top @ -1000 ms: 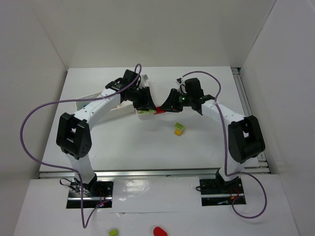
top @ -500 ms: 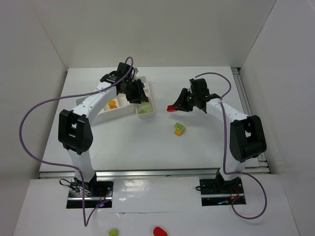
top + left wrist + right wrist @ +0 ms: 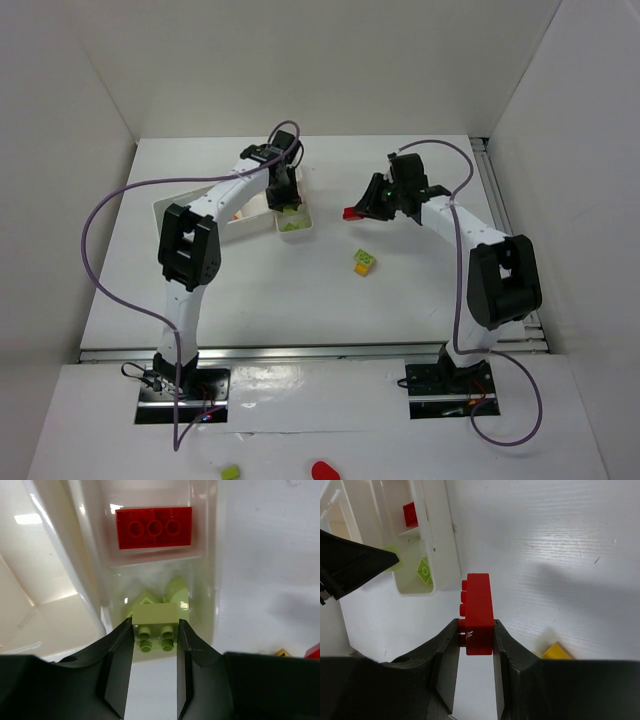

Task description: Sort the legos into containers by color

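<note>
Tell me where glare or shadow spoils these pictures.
Left wrist: glare on the tray wall, lime brick sharp. Right wrist: soft shadow on the table beside the red brick. Top external: reflections on the glossy front strip.

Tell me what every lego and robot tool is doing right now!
Left tool: shut on green lego.
Right tool: shut on red lego.
Narrow tray: holding second red lego and loose green legos, in separate compartments.
Yellow-green clump: stuck together, lying on the table.
</note>
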Robot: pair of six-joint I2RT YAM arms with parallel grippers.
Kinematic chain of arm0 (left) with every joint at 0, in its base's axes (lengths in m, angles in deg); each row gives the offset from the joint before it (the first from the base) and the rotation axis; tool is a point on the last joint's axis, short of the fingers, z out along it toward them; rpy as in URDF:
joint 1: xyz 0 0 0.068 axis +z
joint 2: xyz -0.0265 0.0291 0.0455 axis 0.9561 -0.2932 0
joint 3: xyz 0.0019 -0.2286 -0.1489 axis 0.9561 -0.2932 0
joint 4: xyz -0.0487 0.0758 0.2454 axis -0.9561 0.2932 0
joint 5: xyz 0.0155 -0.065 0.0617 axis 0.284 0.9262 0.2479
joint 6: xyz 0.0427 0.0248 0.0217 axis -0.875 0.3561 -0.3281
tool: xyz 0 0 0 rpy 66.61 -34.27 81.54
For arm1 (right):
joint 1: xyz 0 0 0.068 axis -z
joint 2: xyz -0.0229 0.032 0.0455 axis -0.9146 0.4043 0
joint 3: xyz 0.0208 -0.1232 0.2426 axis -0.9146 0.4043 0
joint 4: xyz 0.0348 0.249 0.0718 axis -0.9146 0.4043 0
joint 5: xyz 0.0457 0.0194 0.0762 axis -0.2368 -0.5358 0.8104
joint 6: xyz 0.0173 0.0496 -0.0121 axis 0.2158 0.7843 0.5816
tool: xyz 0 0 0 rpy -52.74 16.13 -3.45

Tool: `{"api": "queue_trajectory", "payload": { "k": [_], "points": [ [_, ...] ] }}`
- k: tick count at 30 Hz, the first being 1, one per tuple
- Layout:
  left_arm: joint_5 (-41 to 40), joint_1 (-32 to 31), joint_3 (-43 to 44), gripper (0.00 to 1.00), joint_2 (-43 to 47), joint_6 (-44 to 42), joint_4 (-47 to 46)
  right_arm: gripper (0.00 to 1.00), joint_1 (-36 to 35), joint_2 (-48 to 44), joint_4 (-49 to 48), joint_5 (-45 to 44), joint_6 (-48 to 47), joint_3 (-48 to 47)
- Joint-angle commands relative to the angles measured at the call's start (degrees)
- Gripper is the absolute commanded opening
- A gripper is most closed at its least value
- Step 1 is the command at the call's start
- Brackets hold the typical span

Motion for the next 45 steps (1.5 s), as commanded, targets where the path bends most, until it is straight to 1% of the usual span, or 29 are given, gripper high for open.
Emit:
{"api": "queue_trajectory", "payload": {
  "k": [1,5,6,10,12,14,15,17,18,21,22,25,27,29,34,36,37,38,39,40,41,43,45],
  "points": [
    [-3.37,-0.16,1.11,0.19,0.06,-1.33,1.41,0.04,0.76,0.51,0.63,-0.3,-1.65,-3.84],
    [-1.61,-0.16,1.11,0.33,-0.47,-2.47,1.41,0.04,0.76,1.56,-0.07,0.32,-1.66,-4.55],
    [-1.09,-0.16,1.11,0.54,-0.47,-3.08,1.94,0.04,0.76,1.57,-0.08,0.93,-1.66,-5.24],
    [-1.69,-1.39,1.72,0.82,0.67,-4.14,1.94,0.05,0.24,3.85,-0.6,2.25,-3.32,-8.14],
    [-1.7,-1.39,3.21,0.88,1.37,-4.14,3.43,0.05,0.23,5.34,-0.61,2.96,-3.86,-11.73],
    [-1.18,-1.39,4.97,0.88,2.95,-4.76,3.96,0.05,-0.38,8.85,-0.61,5.41,-5.69,-14.99],
    [-1.17,-1.39,7.24,0.88,3.74,-4.76,4.92,0.05,-0.38,10.26,0.26,6.12,-5.7,-19.1],
    [-1.17,-1.39,9.89,0.87,6.98,-4.76,5.46,0.06,-1.26,15.18,1.23,8.22,-7.89,-23.68],
    [-1.17,-1.39,10.51,0.87,8.31,-4.76,6.07,0.07,-2.22,16.93,2.81,8.23,-8.51,-28.49],
    [-1.17,0.62,10.52,0.83,12.52,-4.15,6.07,0.07,-4.51,23.62,5.1,9.81,-10.35,-35.03],
    [-1.17,1.41,9.82,0.81,15.24,-4.14,6.07,0.07,-5.3,24.85,5.11,9.81,-10.36,-38.0],
    [-0.12,4.22,7.89,0.8,19.81,-3.09,6.07,0.07,-6.18,28.81,3.44,11.65,-9.84,-42.32],
    [1.02,5.9,6.66,0.8,21.76,-3.09,5.55,0.08,-7.84,32.05,3.44,11.66,-9.83,-45.05],
    [1.73,7.21,5.68,0.8,23.6,-2.47,5.54,0.08,-8.64,35.65,3.44,12.19,-9.83,-49.79],
    [1.73,9.06,2.44,0.8,25.55,-1.94,4.5,0.08,-10.84,41.9,3.44,11.67,-9.83,-58.4],
    [2.51,9.59,1.82,0.8,25.55,-1.94,4.49,0.1,-11.37,44.1,3.44,10.96,-9.31,-59.82],
    [2.52,9.59,1.82,0.8,25.55,-1.94,4.49,0.13,-11.37,44.63,3.44,10.26,-9.31,-60.44],
    [3.13,9.59,1.82,0.8,25.55,-1.94,4.49,0.18,-11.37,44.64,3.44,9.64,-9.31,-61.06],
    [3.66,9.59,1.29,0.8,25.55,-1.94,4.49,0.27,-11.37,45.33,3.44,9.03,-8.78,-61.06],
    [3.66,9.59,1.29,0.79,25.55,-1.94,4.49,0.51,-11.37,45.34,3.44,8.5,-8.78,-61.67],
    [3.66,9.59,1.29,0.79,25.55,-1.94,4.49,0.58,-11.37,45.34,3.44,8.5,-8.78,-62.55],
    [3.66,9.59,0.76,0.79,26.07,-1.94,4.49,0.66,-10.85,45.34,3.44,8.5,-8.78,-62.56],
    [3.66,9.59,0.76,0.79,26.07,-1.94,4.49,0.7,-10.32,43.33,3.44,7.97,-8.78,-62.56]
  ]
}}
